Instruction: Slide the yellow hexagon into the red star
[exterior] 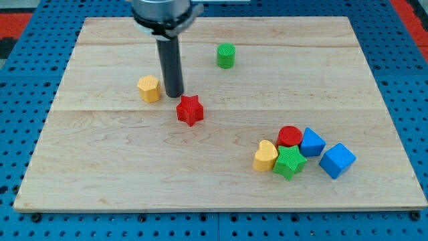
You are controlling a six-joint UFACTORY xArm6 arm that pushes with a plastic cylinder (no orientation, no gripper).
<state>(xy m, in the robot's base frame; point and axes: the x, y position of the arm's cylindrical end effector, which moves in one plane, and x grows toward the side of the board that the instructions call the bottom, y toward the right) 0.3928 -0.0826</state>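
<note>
Nearest the view's bottom, on the right of the wooden board (100, 194), sits a tight cluster: a yellow heart (265, 156) touching a green star (289, 162), a red cylinder (289, 136) just behind them, a blue block (311, 142) against the cylinder's right side, and a blue cube (337, 161) at the cluster's right end. Bare wood stretches left of this group across the whole near part of the board, and the near edge lies well apart from every block. Farther in, left of centre, the red star (190, 110) stands alone. Just beyond it and to its left, the dark rod hangs straight down from its mount at the view's top, upright, and my tip (174, 96) rests on the wood between the star and the yellow hexagon (149, 88). The tip is just right of the hexagon and close to the star's far left corner; I cannot tell whether it touches either. The rod carries no claw, so nothing is gripped. Farthest off, a green cylinder (226, 55) stands by itself, right of the rod, with open wood around it up to the far edge.
</note>
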